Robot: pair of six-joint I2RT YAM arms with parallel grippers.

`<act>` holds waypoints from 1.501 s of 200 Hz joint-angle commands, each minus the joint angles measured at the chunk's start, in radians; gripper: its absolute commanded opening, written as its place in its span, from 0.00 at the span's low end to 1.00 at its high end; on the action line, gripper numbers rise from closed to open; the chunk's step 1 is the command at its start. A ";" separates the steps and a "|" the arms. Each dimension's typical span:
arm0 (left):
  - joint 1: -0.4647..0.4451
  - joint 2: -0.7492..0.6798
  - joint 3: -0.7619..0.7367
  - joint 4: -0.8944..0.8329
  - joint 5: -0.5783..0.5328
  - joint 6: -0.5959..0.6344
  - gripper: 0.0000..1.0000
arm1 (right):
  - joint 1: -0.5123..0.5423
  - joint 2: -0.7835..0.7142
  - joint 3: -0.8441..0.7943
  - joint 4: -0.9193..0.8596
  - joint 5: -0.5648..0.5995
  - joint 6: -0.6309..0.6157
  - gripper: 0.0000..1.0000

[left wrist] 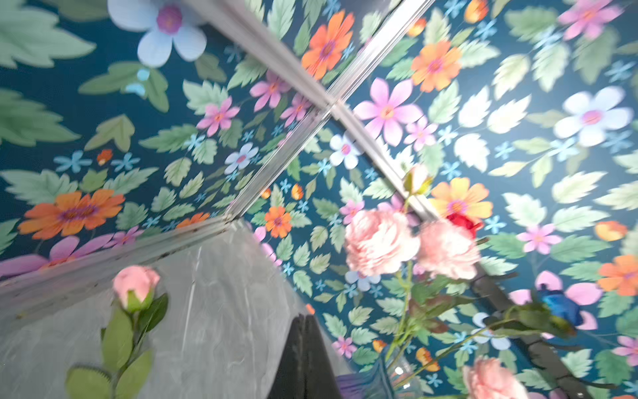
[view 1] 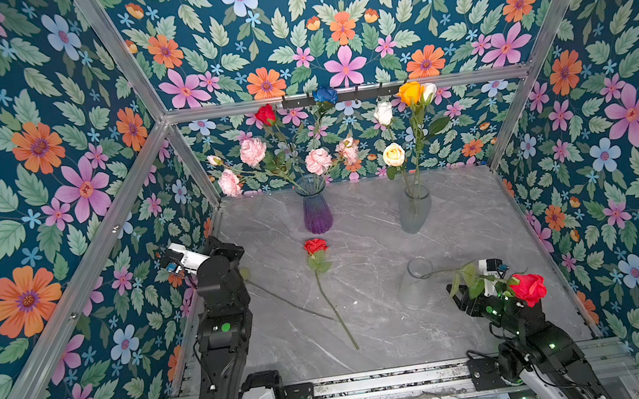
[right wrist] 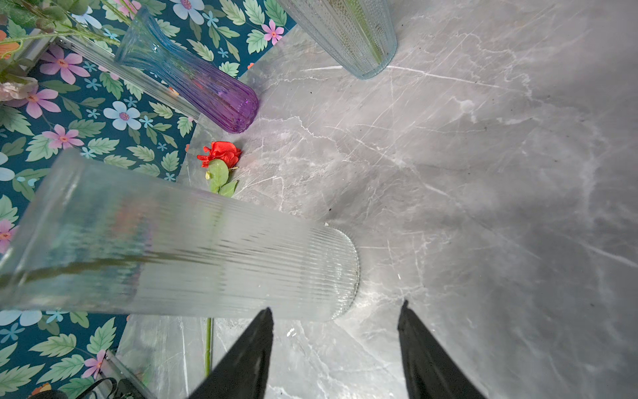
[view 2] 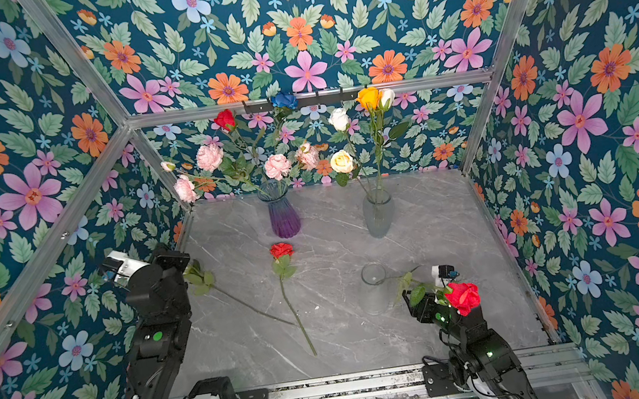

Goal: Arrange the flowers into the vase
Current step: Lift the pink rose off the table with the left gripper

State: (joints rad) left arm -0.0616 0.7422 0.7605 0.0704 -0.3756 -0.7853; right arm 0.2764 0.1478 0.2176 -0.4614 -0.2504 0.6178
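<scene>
Well below my left gripper (left wrist: 304, 321), pressed together and empty, lies the pink bud (left wrist: 136, 285), its stem running out across the table (view 1: 390, 334); my right gripper (right wrist: 335, 305) is spread, well apart.

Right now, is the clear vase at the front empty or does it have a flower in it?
Not empty. The red rose has its stem down inside the clear vase; its bloom leans out sideways.

No readable text, labels or numbers anywhere.
</scene>
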 commanded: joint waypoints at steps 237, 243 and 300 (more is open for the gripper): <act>0.013 1.004 0.217 -0.651 0.200 -0.296 0.50 | 0.001 -0.014 -0.003 0.014 -0.005 -0.003 0.59; 0.016 1.018 0.216 -0.643 0.199 -0.297 0.43 | 0.000 -0.014 -0.003 0.014 -0.005 -0.003 0.59; 0.103 0.993 0.128 -0.532 0.248 -0.273 0.00 | 0.001 -0.011 -0.003 0.016 0.000 -0.003 0.59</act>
State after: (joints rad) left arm 0.0189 1.7481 0.9459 -0.4603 -0.2665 -1.0645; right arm 0.2764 0.1345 0.2150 -0.4633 -0.2546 0.6178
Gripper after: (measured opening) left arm 0.059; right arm 0.593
